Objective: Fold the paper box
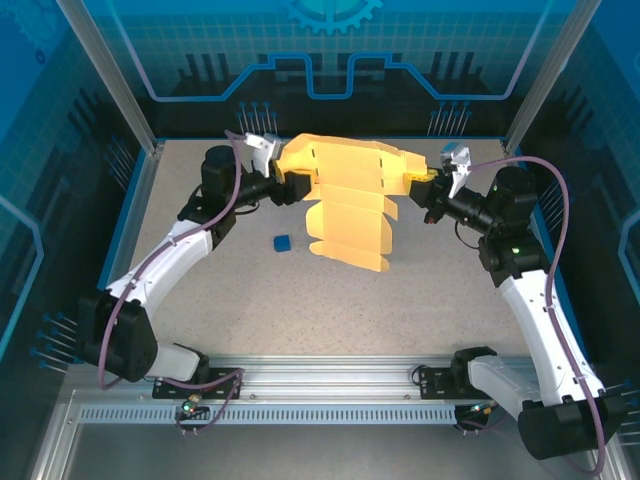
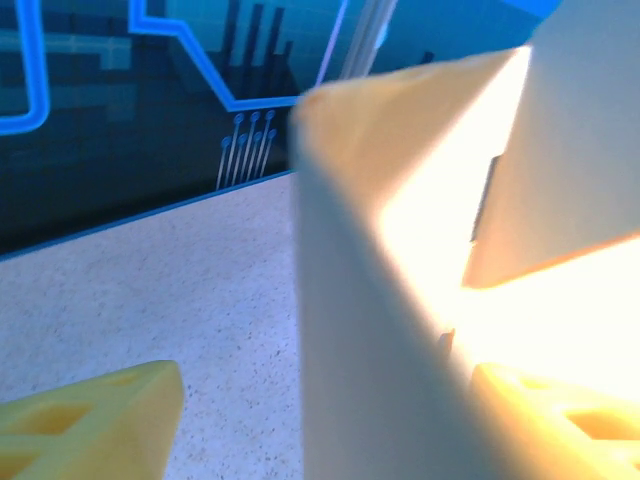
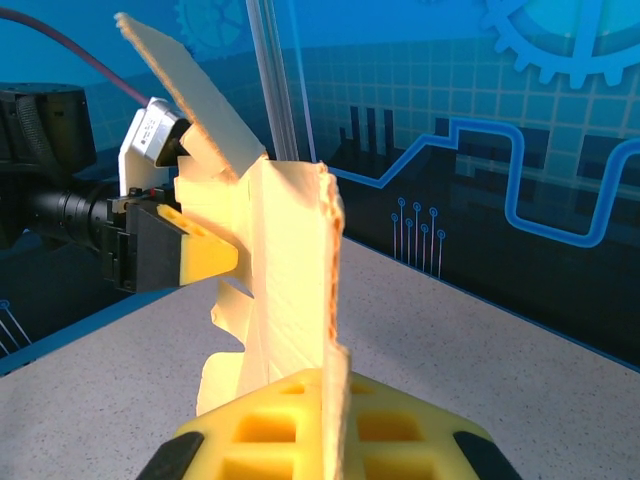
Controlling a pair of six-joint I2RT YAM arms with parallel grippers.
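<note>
The paper box (image 1: pixel 350 190) is a pale yellow flapped cut-out held upright in the air over the back middle of the table. My right gripper (image 1: pixel 420 185) is shut on its right edge; in the right wrist view the card (image 3: pixel 290 260) stands edge-on between the yellow fingers (image 3: pixel 250 430). My left gripper (image 1: pixel 292 185) is at the sheet's left edge and open. In the left wrist view a fold of the card (image 2: pixel 380 330) lies between its widely spread fingers (image 2: pixel 90 420), apart from the left one. Its right side is washed out by glare.
A tiny blue cube (image 1: pixel 282 242) lies on the speckled table (image 1: pixel 200 290), below and left of the sheet. Blue walls with metal posts close in the back and sides. The arms' rail (image 1: pixel 330 375) runs along the near edge.
</note>
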